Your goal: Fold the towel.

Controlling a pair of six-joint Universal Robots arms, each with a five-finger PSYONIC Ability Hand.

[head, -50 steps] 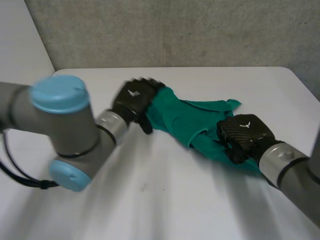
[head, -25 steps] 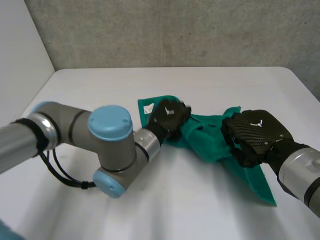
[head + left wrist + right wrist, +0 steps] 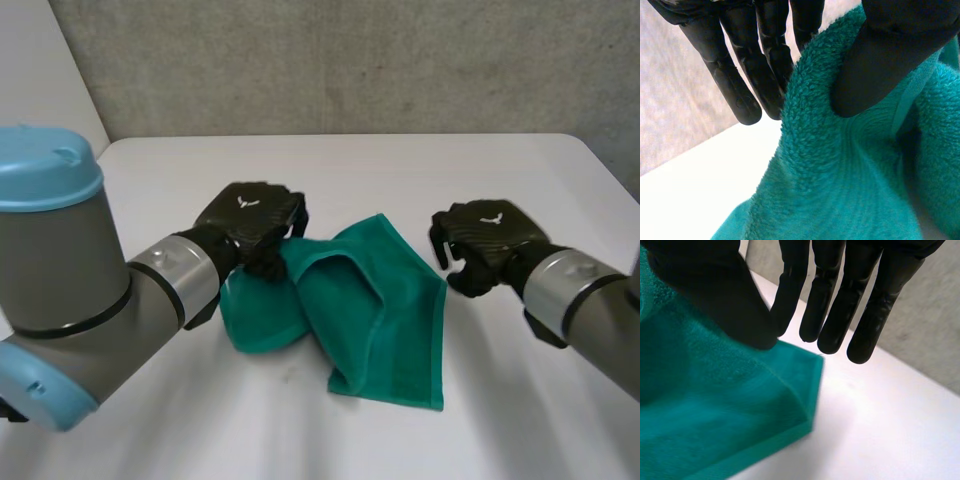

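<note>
towel: left end covered by left hand in head view | right wrist view: towel cut off at frame edge, under-layers hidden by top fold | right hand: thumb-to-towel contact indeterminate

Lighting: soft, even and moderately bright. The flat white desk and the grey textured wall are lit uniformly.
Shadows: a darker hollow is seen inside the fold of the teal terry towel.
Sheen: faint highlights are noted on the fingers of the black left hand and the black right hand.
</note>
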